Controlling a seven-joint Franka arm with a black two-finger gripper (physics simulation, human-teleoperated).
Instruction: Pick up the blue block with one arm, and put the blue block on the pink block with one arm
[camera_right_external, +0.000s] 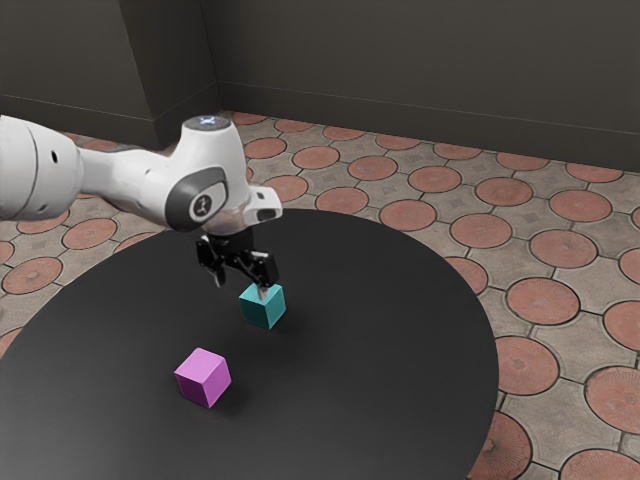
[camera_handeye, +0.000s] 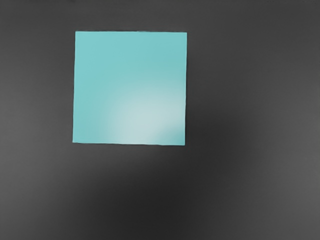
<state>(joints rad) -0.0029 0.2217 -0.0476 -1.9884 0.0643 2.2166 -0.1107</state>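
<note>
A blue-green block (camera_right_external: 264, 307) rests on the round black table (camera_right_external: 400, 330), near its middle. My black gripper (camera_right_external: 243, 280) hangs just above the block's top, a little toward the exterior view's left, with its fingers spread open and nothing between them. In the wrist view the block's top face (camera_handeye: 130, 87) is a flat square up and left of the centre. A pink block (camera_right_external: 203, 377) sits on the table nearer the front edge, down and to the left of the blue block in the exterior view, well apart from it.
The table (camera_handeye: 250, 190) stands on a floor of round red-brown tiles (camera_right_external: 560, 300), with dark walls behind. My white arm (camera_right_external: 120, 180) reaches in from the exterior view's left, above the table's back part.
</note>
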